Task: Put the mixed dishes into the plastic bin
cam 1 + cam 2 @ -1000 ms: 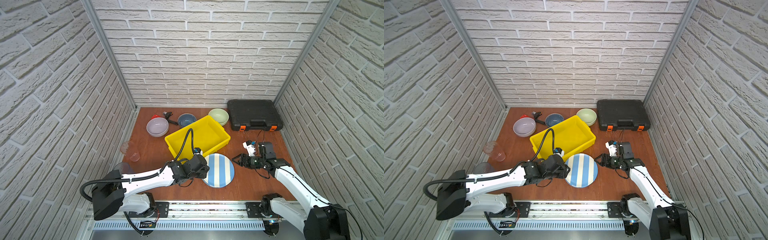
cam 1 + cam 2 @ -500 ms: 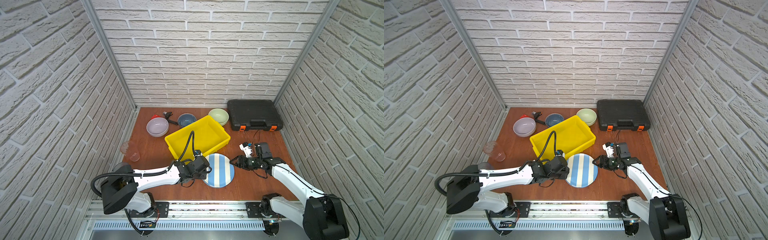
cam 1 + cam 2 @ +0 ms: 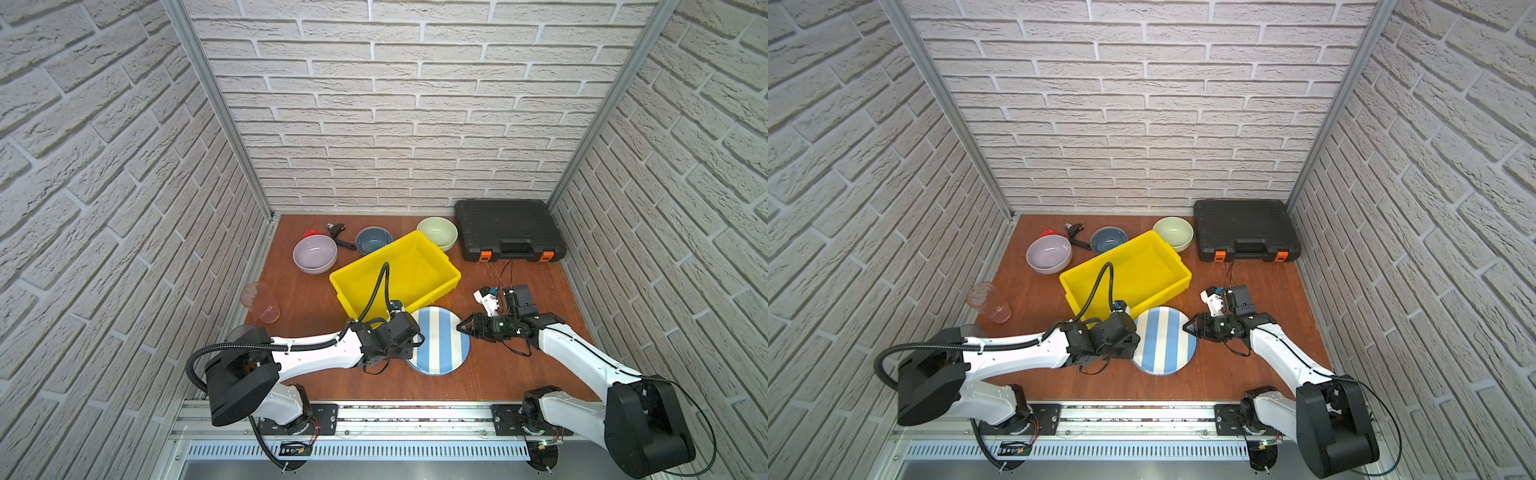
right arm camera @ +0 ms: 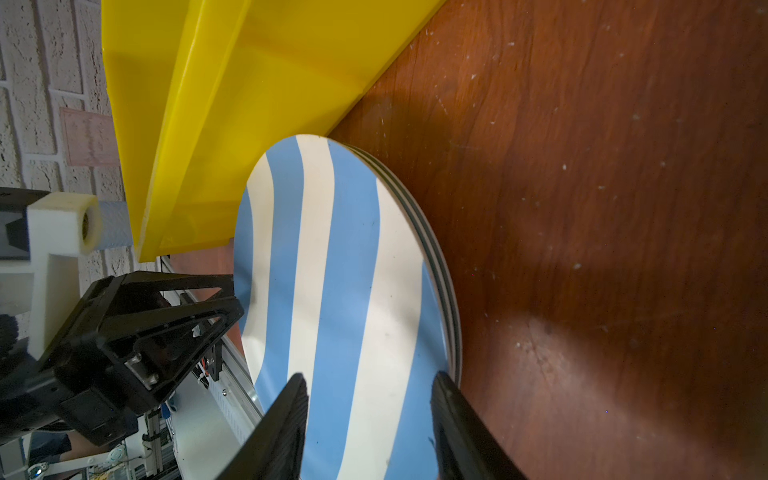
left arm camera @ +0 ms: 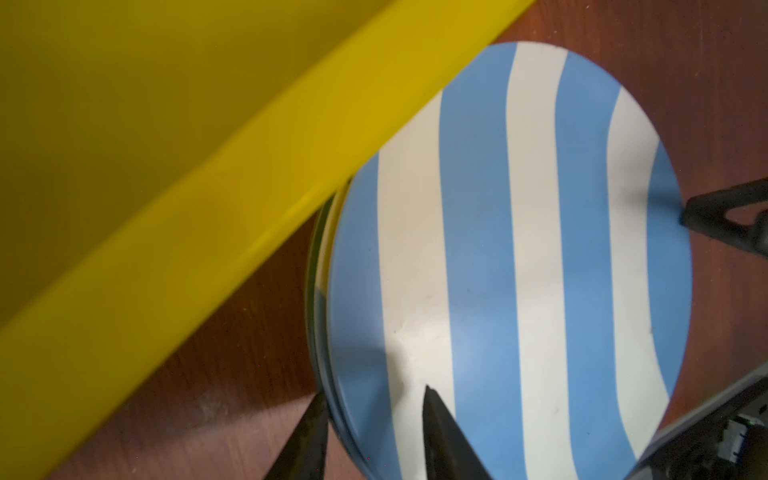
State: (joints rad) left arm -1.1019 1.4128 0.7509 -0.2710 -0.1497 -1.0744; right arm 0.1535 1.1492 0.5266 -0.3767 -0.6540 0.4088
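— Risk here?
— Uneven pinching could tip the striped plate (image 3: pixel 440 340). It tops a stack (image 4: pixel 446 291) beside the yellow bin (image 3: pixel 419 266); left gripper (image 5: pixel 374 392) and right gripper (image 4: pixel 370 376) straddle opposite rims, jaws apart.

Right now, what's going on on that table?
Both arms are on the plate stack topped by the blue-white striped plate, lying flat beside the yellow bin. The left gripper and right gripper straddle its rim from opposite sides, jaws apart; whether they grip is unclear. The bin holds nothing; the lilac bowl, dark-blue bowl and pale-green bowl wait at the back.
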